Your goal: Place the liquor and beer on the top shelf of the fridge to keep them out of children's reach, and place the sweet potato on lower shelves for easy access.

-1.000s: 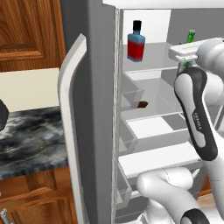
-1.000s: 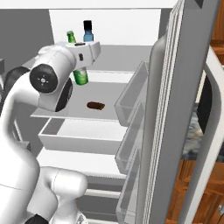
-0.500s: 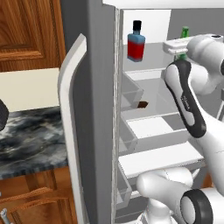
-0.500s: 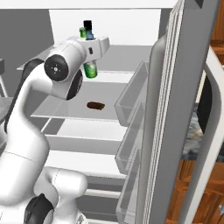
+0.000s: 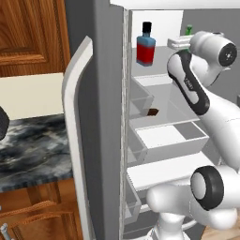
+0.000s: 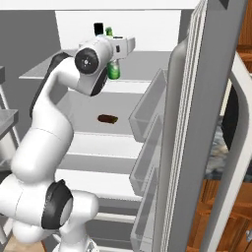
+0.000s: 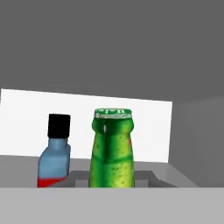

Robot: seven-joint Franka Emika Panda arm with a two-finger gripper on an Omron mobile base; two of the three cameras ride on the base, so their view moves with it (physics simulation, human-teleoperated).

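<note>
Beer (image 7: 111, 148) upright in gripper, not yet beside liquor (image 7: 54, 153)

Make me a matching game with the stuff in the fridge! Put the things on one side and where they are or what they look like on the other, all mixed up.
Things:
1. the liquor
2. the beer
3. the sweet potato
4. the fridge door

Descriptions:
A. lying on a lower white shelf
B. swung open beside the counter
C. green, with a long neck, right in front of the hand camera
D. red body with a black cap, standing on the top shelf

Pairs: 1-D, 2-C, 3-A, 4-B
</note>
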